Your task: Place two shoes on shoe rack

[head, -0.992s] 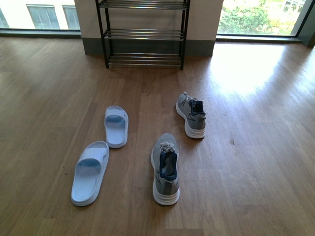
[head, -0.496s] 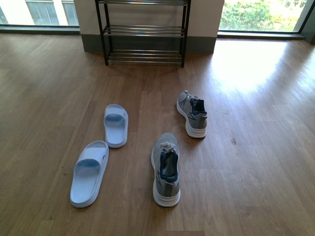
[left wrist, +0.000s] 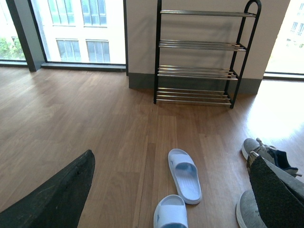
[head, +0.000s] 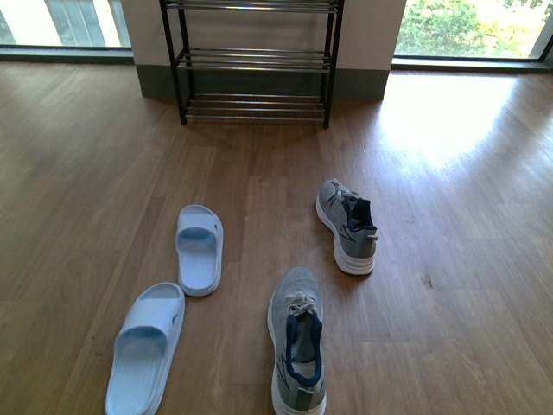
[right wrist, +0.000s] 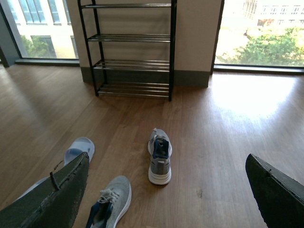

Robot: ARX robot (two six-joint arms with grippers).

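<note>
So both pincers are open with nothing in them: the left pincer (left wrist: 171, 154) has its two dark fingers (left wrist: 57, 194) spread way apart in its wrist view, and the right pincer (right wrist: 166, 156) looks the same, fingers (right wrist: 52, 194) wide and empty. All four shoes sit ahead on the brown wooden plank floor (head: 449, 285). Closest to the robot, about dead centre in the front view, is a grey knit lace-up sneaker with a thick white sole and navy lining (head: 296, 350), toe pointing at the rack, heel cut off by the frame edge. The second grey sneaker (head: 347, 226) sits further ahead and a bit right, upright, toe angled slightly left. Over on the left there's a pale blue rubber slide sandal (head: 200, 248), and a second pale blue sandal (head: 145, 346) nearer and further left, just apart from it. The tall black-framed shoe rack with shiny chrome bar shelves (head: 253, 60) stands well beyond all of them against the wall (head: 371, 35) between the windows (head: 467, 26), and no shoe is on it yet.
</note>
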